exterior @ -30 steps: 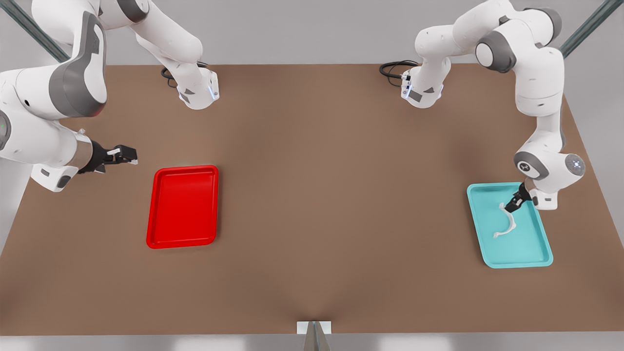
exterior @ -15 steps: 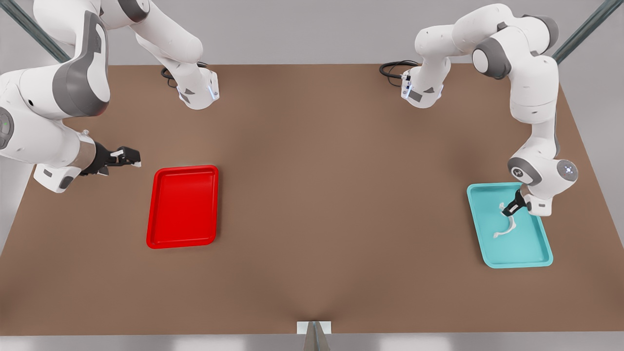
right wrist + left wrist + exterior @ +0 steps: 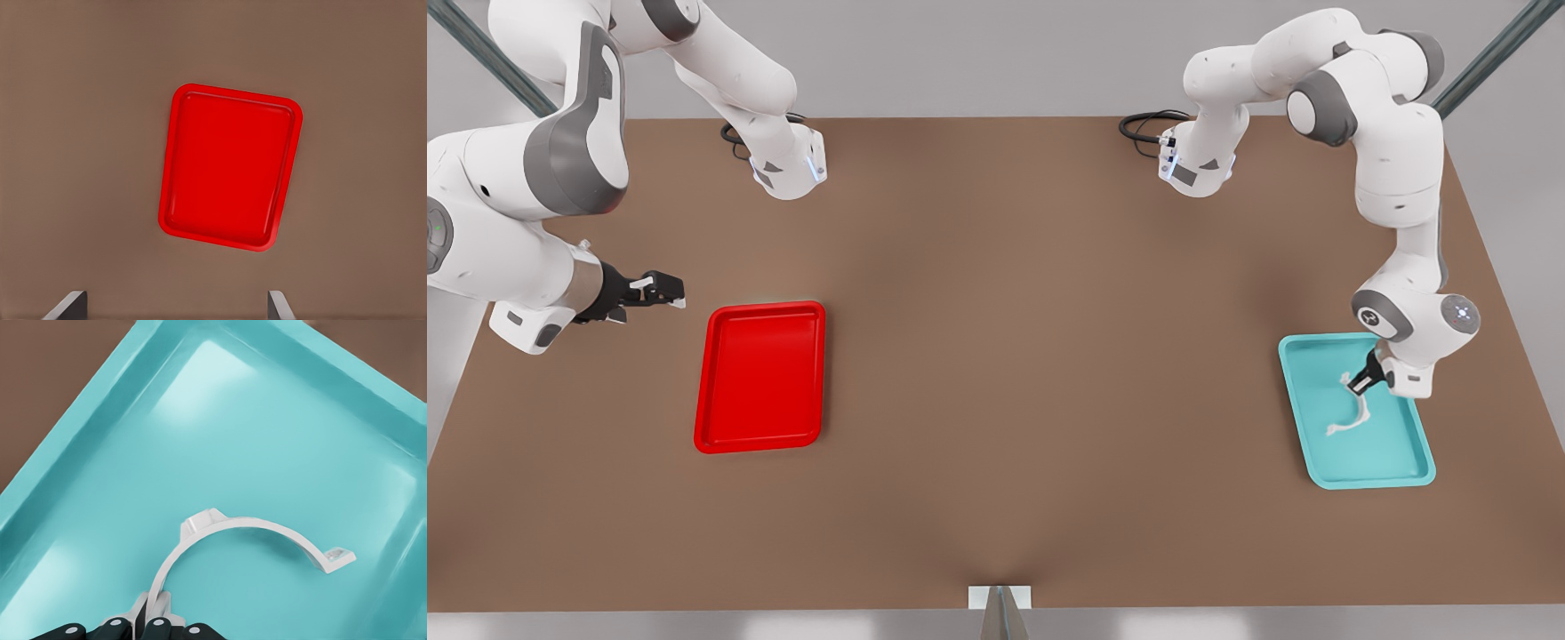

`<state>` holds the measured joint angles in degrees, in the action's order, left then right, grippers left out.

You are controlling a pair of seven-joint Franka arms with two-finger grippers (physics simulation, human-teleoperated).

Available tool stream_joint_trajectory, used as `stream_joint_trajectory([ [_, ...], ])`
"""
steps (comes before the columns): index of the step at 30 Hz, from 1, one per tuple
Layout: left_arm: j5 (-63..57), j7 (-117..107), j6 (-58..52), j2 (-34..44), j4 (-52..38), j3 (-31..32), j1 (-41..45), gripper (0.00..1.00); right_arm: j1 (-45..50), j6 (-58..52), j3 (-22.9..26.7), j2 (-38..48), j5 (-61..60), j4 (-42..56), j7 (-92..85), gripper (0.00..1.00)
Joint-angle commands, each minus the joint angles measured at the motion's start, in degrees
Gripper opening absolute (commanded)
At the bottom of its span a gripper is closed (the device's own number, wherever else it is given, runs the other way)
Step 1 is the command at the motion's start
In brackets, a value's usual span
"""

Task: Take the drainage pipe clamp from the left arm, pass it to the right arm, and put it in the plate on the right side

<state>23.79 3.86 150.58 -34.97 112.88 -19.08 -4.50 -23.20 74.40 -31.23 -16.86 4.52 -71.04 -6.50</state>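
The drainage pipe clamp (image 3: pixel 253 537) is pinched at one tab between the closed fingers of the left gripper (image 3: pixel 1359 386), apparently within the teal tray (image 3: pixel 1405 462). The right gripper (image 3: pixel 671 292) is held spread, fingers apart, beside the plate (image 3: pixel 760 378).

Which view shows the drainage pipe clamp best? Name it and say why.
The left wrist view: the drainage pipe clamp shows its whole arc and tabs, with the left gripper at one end. In the front view it is a tiny white strip.
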Motion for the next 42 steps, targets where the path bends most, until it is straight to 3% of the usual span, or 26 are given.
stream_joint_trajectory([
  [1, -0.06, 2.91, -0.55, 0.52, -0.29, 0.01, 0.37, 0.21, 0.0, 0.04, -0.06, 0.07, -0.04, 0.03, 0.44, 1.0],
  [5, 0.02, 13.37, -0.64, 0.69, -5.38, -0.08, 4.94, 0.21, -0.09, 0.04, -0.06, 0.07, -0.04, 0.03, 0.44, 1.0],
  [12, -0.06, 10.21, -0.64, 0.78, -13.12, -0.17, 30.95, 0.21, 0.88, 0.04, -0.06, 0.07, -0.56, 0.11, 1.22, 1.0],
  [16, -0.68, 6.6, -0.64, -0.1, -15.49, -0.26, 41.15, 0.21, 7.37, 0.47, -0.15, -0.1, -5.75, 2.12, 21.68, 1.0],
  [19, -0.59, 5.11, -1.87, 0.43, -19.27, 0.27, 47.3, 0.21, 13.18, 7.77, -0.06, -1.77, -5.75, 2.75, 38.49, 1.0],
  [22, 5.03, 0.38, -3.54, 0.6, -22.87, 6.77, 48.01, 0.21, 21.96, 21.11, 0.55, -10.29, -5.48, 6.79, 52.02, 1.0],
  [28, 4.6, -10.8, -3.54, -2.47, -26.21, 8.27, 52.49, 0.21, 28.91, 42.31, 0.73, -19.52, -5.31, 6.79, 52.64, 1.0],
  [42, 4.42, -14.75, -3.54, -3.18, -27.71, 8.18, 53.99, 0.21, 33.84, 41.79, 0.64, -20.23, 3.65, 2.31, 54.75, 1.0],
])
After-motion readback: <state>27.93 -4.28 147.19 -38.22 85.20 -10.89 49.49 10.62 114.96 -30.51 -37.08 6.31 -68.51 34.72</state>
